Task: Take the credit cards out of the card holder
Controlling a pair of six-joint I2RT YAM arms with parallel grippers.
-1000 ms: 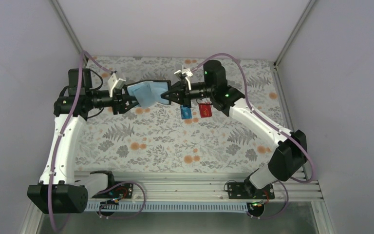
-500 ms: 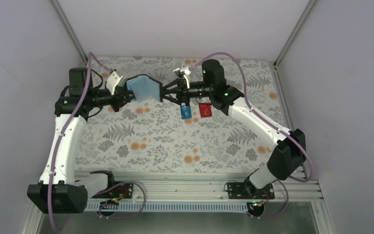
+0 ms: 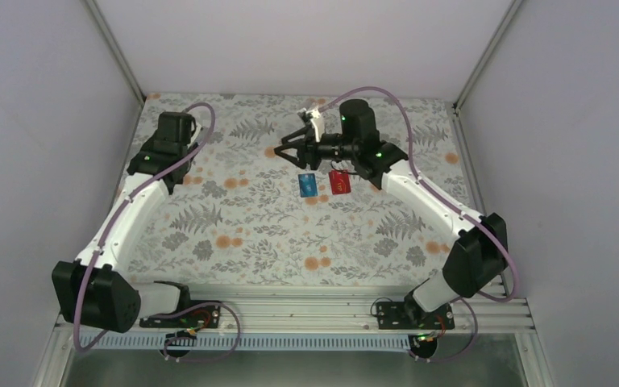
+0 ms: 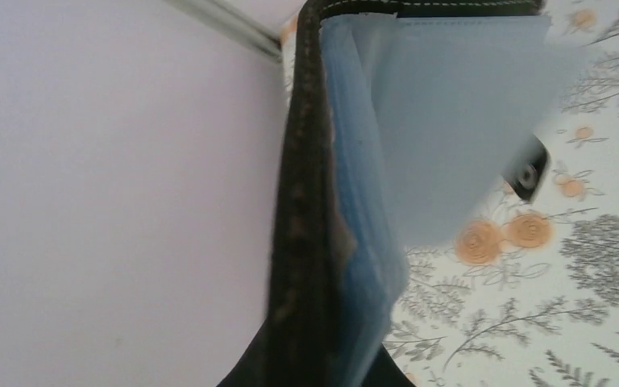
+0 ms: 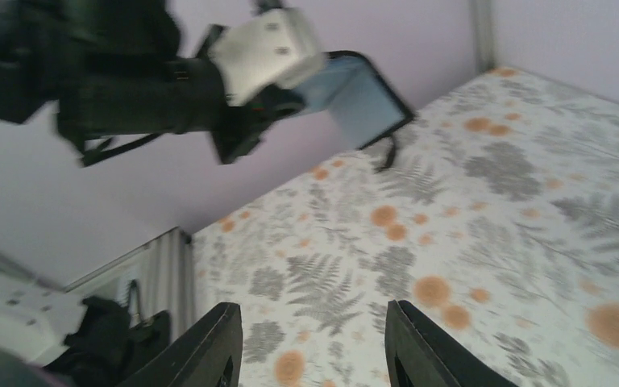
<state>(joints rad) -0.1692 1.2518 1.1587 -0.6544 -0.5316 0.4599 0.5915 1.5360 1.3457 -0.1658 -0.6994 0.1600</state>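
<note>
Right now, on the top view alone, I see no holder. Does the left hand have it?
Observer: Yes. The right wrist view shows the left hand shut on the holder.
Operator: Any card showing in it?
Observer: None that I can see. The left wrist view shows only its dark edge and light blue inside.
</note>
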